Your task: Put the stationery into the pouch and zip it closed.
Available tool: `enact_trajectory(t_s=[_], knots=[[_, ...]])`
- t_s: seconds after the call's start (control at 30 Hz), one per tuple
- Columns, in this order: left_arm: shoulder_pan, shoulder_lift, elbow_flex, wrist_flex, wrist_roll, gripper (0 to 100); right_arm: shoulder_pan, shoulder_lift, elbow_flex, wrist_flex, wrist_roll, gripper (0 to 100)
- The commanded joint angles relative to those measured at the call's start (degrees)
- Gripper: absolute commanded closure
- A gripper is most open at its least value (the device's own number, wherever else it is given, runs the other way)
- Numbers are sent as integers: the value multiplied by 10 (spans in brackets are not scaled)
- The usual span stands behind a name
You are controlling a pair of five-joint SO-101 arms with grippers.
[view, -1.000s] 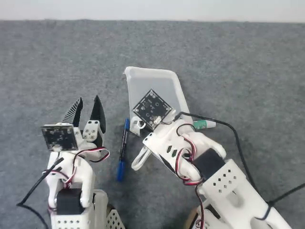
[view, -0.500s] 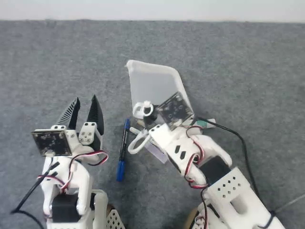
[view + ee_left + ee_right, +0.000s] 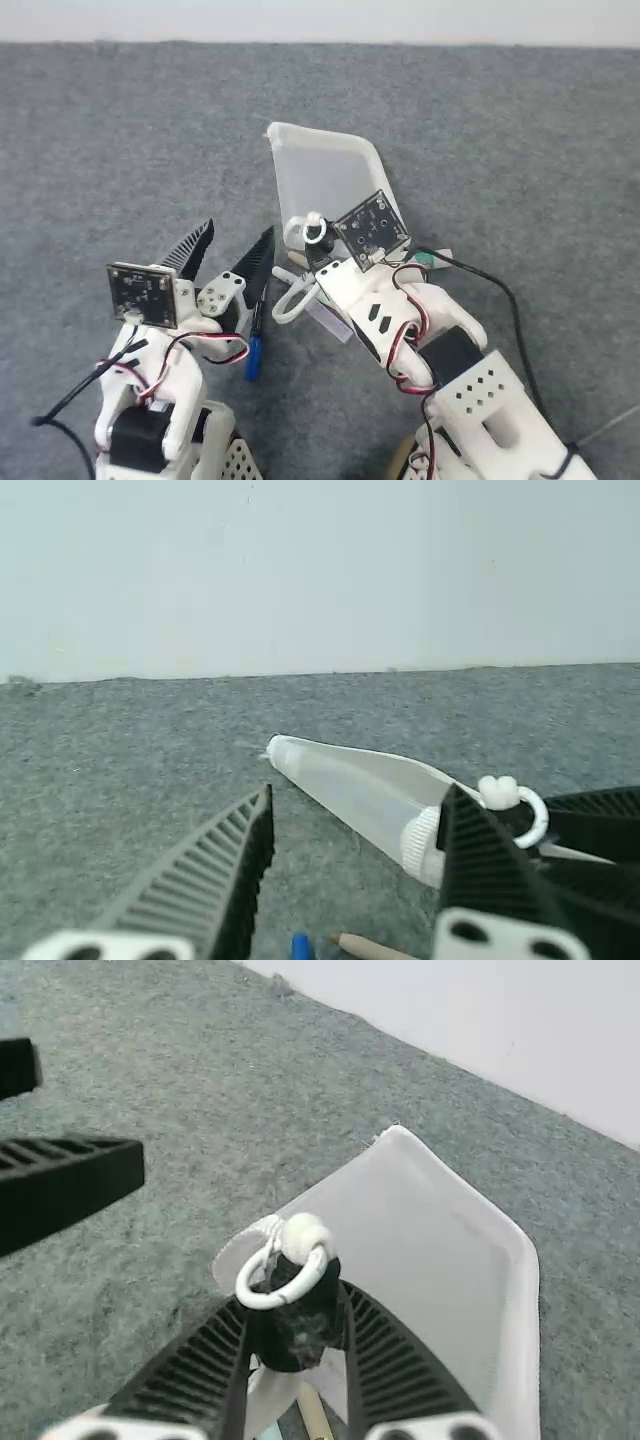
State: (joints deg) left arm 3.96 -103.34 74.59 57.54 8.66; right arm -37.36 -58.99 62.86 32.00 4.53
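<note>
A translucent white pouch [image 3: 325, 180] lies on the grey carpet, its near end raised. My right gripper [image 3: 312, 248] is shut on the dark zipper pull with its white ring [image 3: 285, 1260] at that end; the pouch [image 3: 430, 1230] stretches away beyond it. My left gripper [image 3: 238, 232] stands open just left of the pouch, one black finger over a blue pen [image 3: 255, 350]. In the left wrist view the pouch [image 3: 350, 785] lies between and beyond the open fingers [image 3: 215, 870], with the pen tip [image 3: 301, 945] and a pencil [image 3: 375, 948] below. A green-capped marker [image 3: 425, 260] sits beside the right arm.
Grey carpet [image 3: 120, 130] covers the table out to a white wall at the far edge. Open carpet lies left of and behind the pouch. The right arm's black cable [image 3: 500, 290] trails over the carpet on the right.
The left gripper has swung right, toward the pen and the pouch's near end. The right gripper turned and lifted the zipper end a second ago, then held still.
</note>
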Motion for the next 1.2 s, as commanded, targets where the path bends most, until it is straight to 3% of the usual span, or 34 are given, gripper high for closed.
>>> enact_trajectory(t_s=[0.0, 0.17, 0.37, 0.77, 1.17], knots=[[4, -11, 1, -3, -13, 746, -1, -26, -5, -2, -4, 993], [4, -11, 18, -3, -22, 746, -1, -26, -5, 6, -4, 993], [64, -11, 34, -1, -23, 746, -1, -26, -6, 14, -7, 993], [64, 0, 51, -18, -38, 749, -1, -26, -6, 25, -8, 993], [63, 294, -63, -58, -35, 747, 1, -26, -5, 25, -8, 993]])
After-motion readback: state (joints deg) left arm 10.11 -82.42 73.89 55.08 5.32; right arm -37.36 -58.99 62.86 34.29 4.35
